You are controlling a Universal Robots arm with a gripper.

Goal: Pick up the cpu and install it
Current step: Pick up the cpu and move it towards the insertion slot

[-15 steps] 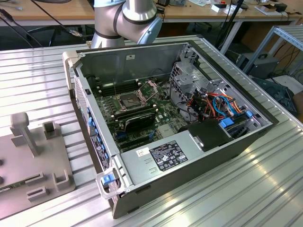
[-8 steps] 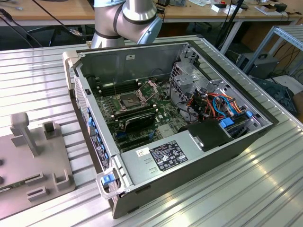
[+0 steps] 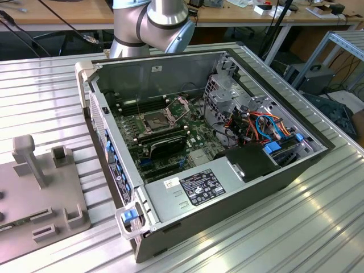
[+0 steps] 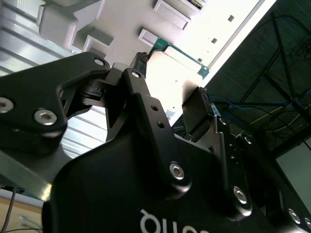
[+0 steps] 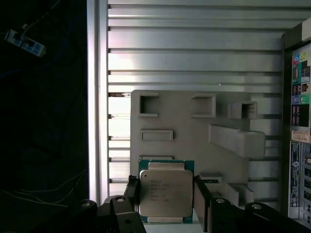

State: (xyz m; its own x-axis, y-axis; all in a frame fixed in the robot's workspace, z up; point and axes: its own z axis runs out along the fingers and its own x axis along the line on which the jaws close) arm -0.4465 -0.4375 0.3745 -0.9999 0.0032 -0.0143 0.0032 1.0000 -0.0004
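In both wrist views the gripper (image 5: 166, 196) (image 4: 173, 85) has its fingers (image 5: 131, 190) closed on two opposite edges of the cpu (image 5: 165, 191), which is held flat with its metal top toward the camera, over the grey fixture plate (image 5: 184, 121) on the ribbed surface (image 5: 194, 48). In the exterior view the open computer case (image 3: 170, 68) lies just beside that plate, and its square socket (image 3: 155, 119) sits on the motherboard
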